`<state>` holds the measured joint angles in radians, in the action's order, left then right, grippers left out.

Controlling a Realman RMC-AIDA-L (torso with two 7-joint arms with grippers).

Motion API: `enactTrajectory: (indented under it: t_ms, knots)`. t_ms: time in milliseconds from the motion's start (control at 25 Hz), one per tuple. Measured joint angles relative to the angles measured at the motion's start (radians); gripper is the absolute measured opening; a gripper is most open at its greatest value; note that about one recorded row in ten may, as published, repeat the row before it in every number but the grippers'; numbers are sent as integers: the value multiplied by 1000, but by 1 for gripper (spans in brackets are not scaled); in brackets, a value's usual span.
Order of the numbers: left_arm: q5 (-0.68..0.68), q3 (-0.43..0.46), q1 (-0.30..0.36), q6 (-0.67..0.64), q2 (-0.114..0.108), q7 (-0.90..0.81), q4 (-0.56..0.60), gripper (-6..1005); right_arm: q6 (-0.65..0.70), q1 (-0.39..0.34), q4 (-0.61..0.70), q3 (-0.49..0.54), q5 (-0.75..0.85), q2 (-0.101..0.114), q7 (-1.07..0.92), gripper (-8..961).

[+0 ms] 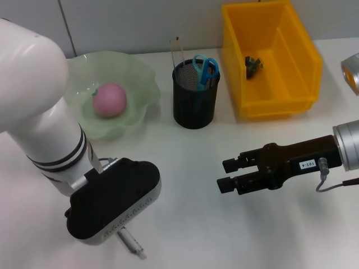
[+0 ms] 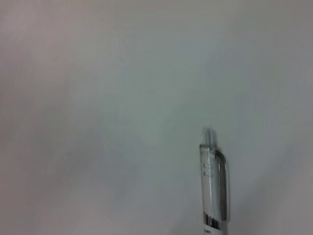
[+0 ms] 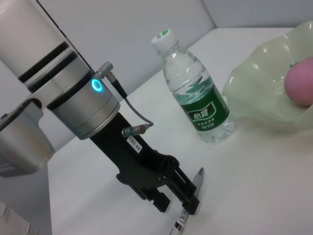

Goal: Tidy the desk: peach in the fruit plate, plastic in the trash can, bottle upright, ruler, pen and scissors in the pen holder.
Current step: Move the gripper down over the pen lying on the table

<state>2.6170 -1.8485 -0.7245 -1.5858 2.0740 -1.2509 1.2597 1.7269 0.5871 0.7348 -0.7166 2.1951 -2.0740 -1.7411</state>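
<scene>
The clear pen lies on the white desk at the front left, its clip end showing in the left wrist view. My left gripper is low over it, open, with the pen beside one finger. My right gripper hovers open and empty at mid-right. The pink peach sits in the green fruit plate. Blue-handled scissors and a thin clear ruler stand in the black mesh pen holder. The bottle stands upright near the plate. Dark plastic lies in the yellow trash can.
My left arm's white body covers the left of the desk and hides the bottle in the head view. A grey and orange object sits at the right edge. Open desk surface lies between the two grippers.
</scene>
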Motion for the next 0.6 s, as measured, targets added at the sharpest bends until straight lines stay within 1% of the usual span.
enactTrajectory:
  t_ms: [40, 240, 440, 600]
  knots:
    - [1, -1, -3, 0, 0, 0, -3, 612, 0, 1, 0, -2, 0, 0, 0, 702]
    - [3, -8, -10, 2, 2, 3, -16, 613, 0, 6, 0, -3, 0, 0, 0, 702]
    - [2, -21, -18, 14, 2, 2, -34, 574, 0, 7, 1, -3, 0, 0, 0, 702]
    - [3, -29, -23, 27, 2, -1, -46, 513, 0, 7, 2, -3, 0, 0, 0, 702]
